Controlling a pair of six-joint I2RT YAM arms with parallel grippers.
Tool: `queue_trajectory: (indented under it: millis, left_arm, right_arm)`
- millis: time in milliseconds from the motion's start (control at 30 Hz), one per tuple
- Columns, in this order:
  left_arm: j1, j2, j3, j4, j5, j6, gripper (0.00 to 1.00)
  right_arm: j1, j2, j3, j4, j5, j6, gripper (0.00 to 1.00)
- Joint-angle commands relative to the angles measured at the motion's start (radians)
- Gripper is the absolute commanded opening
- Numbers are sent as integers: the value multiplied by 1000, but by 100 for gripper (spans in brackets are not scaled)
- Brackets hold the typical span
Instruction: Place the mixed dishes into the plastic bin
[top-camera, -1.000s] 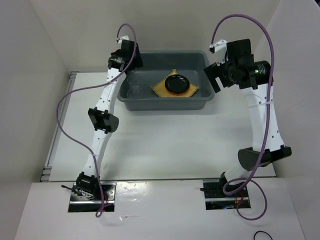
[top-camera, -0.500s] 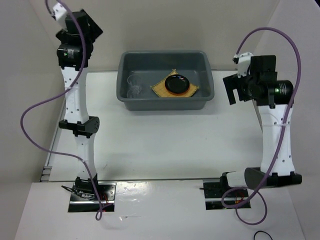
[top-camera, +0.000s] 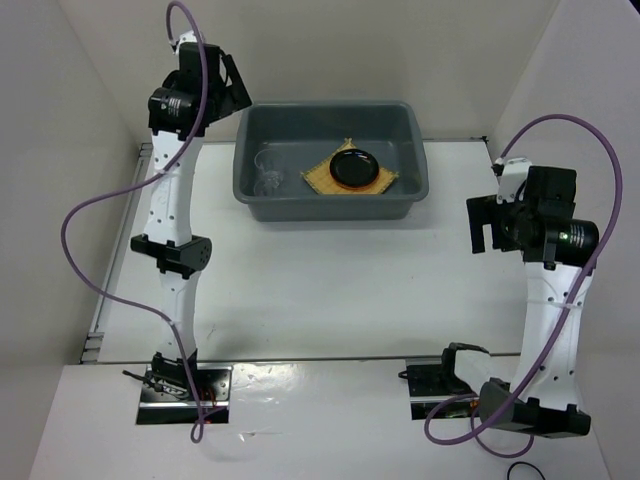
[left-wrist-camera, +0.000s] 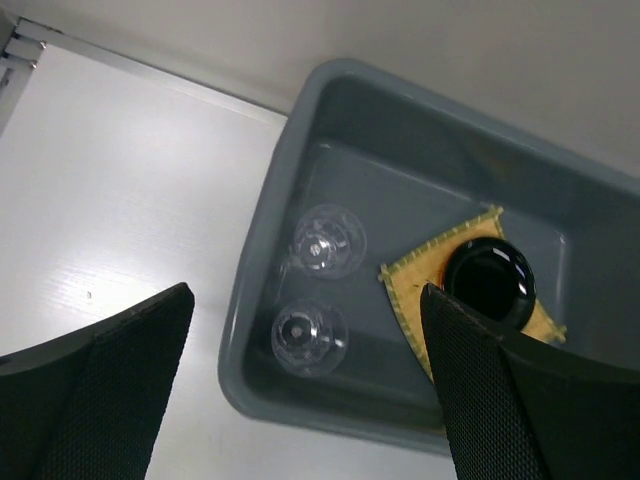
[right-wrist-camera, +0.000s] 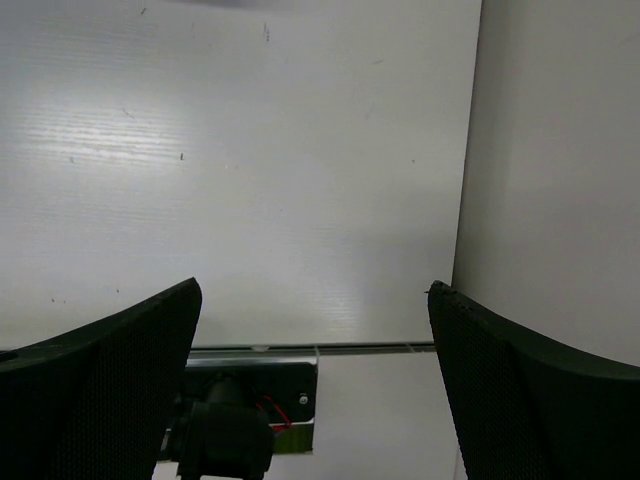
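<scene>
At 12 o'clock on the desk (top-camera: 330, 290), the plastic bin (top-camera: 330, 208). Near its middle, bamboo mat (top-camera: 317, 179) with black plate (top-camera: 353, 167) on top. A sliver of orange at the plate's edge, possibly the orange plate (left-wrist-camera: 441, 277) beneath. Toward 9 o'clock inside, two glass cups (left-wrist-camera: 328, 240) side by side. Up at the bin's 10 o'clock corner, left gripper (top-camera: 230, 90) spread wide, empty. Out at 3 o'clock over bare desk, right gripper (top-camera: 482, 222), likewise spread and empty, well apart from the bin.

The dark grey bin (top-camera: 330, 208) sits at the far side of the bench (top-camera: 330, 285). Inside, a tan woven mat (top-camera: 318, 178) lies flat under a round black plate (top-camera: 354, 168); two clear glass cups (left-wrist-camera: 328, 240) sit just left of the mat.
</scene>
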Motion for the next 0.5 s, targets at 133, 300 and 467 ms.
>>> queue_trajectory:
  millis: [133,300,467]
  left_arm:
    - [-246,-59,-129,-67,11,40,100]
    - [-387,25,-15,-67,-6,31,100]
    - [-407,2,-74,-67,-47,22,100]
  right_arm:
    - [30,-36,33,89,-16,3,98]
    - [56,-26,33,178,-48,-20,98]
    - [101,-5,-6,275,-9,-31,98]
